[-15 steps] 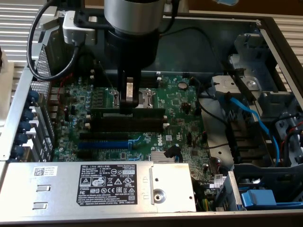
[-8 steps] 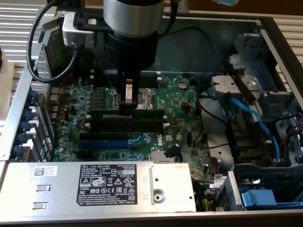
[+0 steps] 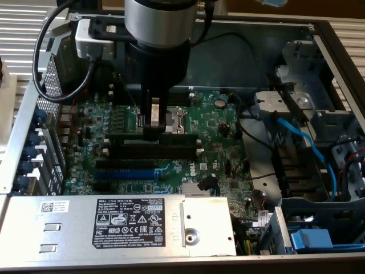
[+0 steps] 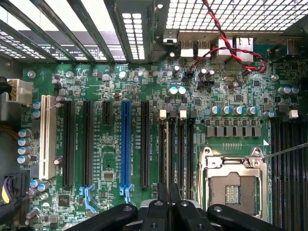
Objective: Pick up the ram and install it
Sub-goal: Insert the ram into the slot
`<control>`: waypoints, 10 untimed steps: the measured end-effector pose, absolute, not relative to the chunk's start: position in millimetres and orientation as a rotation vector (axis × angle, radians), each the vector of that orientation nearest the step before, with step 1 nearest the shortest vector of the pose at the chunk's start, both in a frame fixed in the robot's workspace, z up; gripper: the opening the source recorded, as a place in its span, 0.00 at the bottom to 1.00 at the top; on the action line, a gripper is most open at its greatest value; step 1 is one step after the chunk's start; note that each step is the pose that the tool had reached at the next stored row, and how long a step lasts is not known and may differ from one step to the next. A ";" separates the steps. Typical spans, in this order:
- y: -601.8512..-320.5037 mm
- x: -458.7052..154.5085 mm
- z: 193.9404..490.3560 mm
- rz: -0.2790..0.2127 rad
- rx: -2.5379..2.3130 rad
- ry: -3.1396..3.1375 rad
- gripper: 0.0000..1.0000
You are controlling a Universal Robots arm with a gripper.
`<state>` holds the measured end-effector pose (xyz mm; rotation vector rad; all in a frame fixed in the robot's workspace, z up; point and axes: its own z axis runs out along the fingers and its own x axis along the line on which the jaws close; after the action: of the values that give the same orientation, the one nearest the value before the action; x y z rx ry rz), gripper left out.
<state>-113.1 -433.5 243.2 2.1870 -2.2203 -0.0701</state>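
At the exterior view's left, a row of blue plastic clips (image 3: 37, 142) lines the wall of the open grey metal computer case (image 3: 17, 120), and a black cable (image 3: 39, 63) loops above them. A silver power-supply box with a black label (image 3: 68, 228) lies along the near edge.

Further toward the centre lies the green motherboard (image 3: 222, 154), with a long blue expansion slot (image 3: 125, 173) among black ones. The arm's black gripper (image 3: 151, 130) comes straight down onto the board just beyond these slots. Its two fingers are drawn close together on the upper edge of the ram (image 3: 177, 136), a long narrow green circuit-board stick. The ram stands on edge in line with the black memory slots, and an empty black memory slot (image 3: 171, 150) lies just beside it on the near side. A square metal processor socket (image 3: 177, 119) sits directly behind the ram.

In the wrist view the gripper (image 4: 168, 190) hangs over the memory slots with its fingers (image 4: 162, 197) almost touching, between the blue expansion slot (image 4: 126, 144) and the processor socket (image 4: 233, 185).

At the exterior view's right, a light blue cable (image 3: 305, 145) crosses the drive bay.
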 end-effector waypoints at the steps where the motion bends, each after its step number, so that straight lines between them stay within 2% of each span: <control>1: -433.4 -113.1 242.9 -0.070 2.187 -2.220 0.12; 10: -434.4 -113.5 240.7 -0.070 2.186 -2.221 0.12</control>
<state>-113.5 -434.4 240.7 2.1862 -2.2213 -0.0702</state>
